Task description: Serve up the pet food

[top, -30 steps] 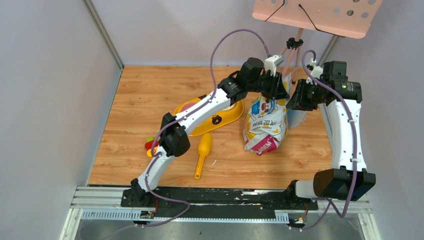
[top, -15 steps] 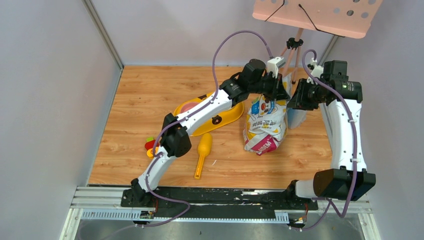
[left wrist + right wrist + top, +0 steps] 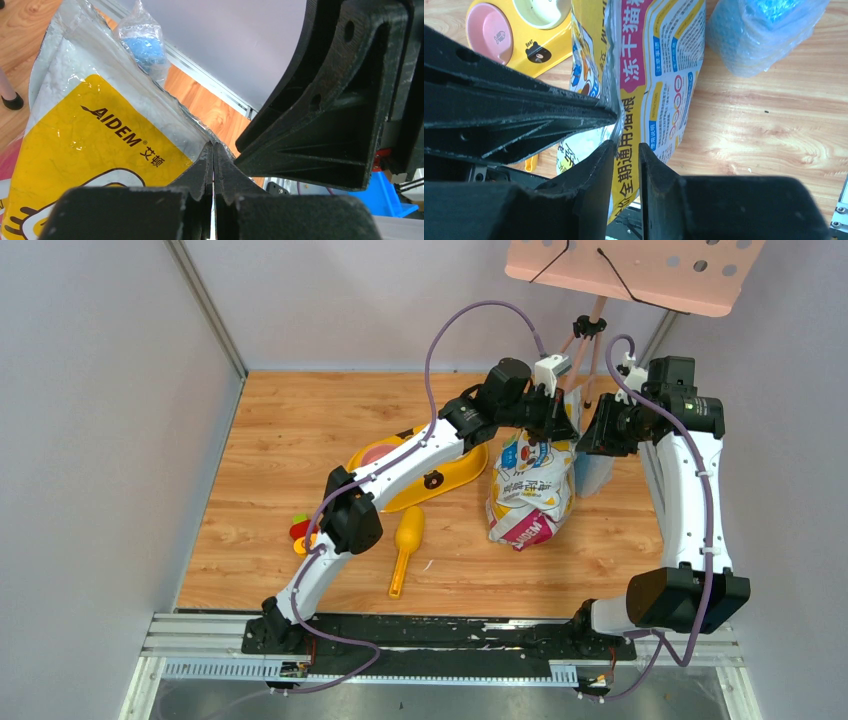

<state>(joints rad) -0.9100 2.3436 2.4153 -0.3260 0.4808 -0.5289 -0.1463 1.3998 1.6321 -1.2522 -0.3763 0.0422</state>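
My left gripper (image 3: 214, 150) has its jaws pressed fully together on the top edge of the bag (image 3: 530, 490). The right gripper (image 3: 625, 150) sits just right of that edge, jaws a narrow slit apart, and the bag's print shows through the gap. I cannot tell whether they touch the foil.

I cannot see the pet food, because the printed foil hides whatever the bag holds. The bag's long axis runs near to far, with its top at the far end.

Left of it, my left arm partly covers the yellow feeder (image 3: 440, 480), which carries a pink bowl (image 3: 491, 27) and a cream bowl (image 3: 544, 10). A yellow scoop (image 3: 405, 540) lies to the near left. Just right of the bag is a clear pouch (image 3: 764, 30) with something blue and blurred inside.
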